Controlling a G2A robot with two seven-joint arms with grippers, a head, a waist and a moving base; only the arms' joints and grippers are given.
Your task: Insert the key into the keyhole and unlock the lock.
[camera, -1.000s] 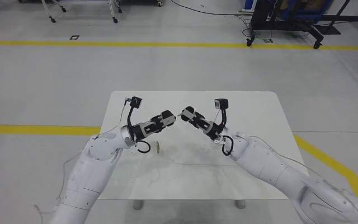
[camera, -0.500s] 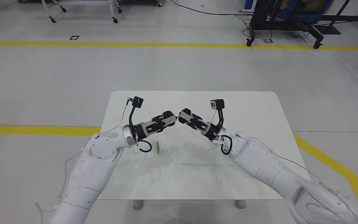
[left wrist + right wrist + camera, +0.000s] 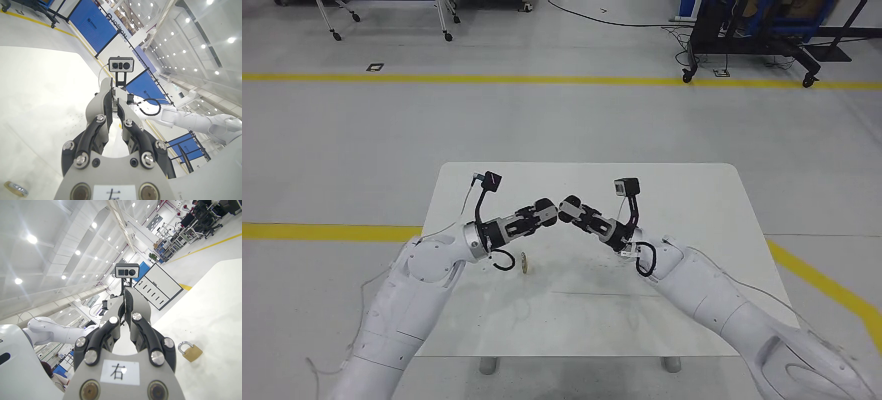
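Overhead, left hand (image 3: 549, 210), right hand (image 3: 564, 207), junction indistinct

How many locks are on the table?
1. The lock lies on the white table, seen from the right wrist. Another could be hidden under the robot.
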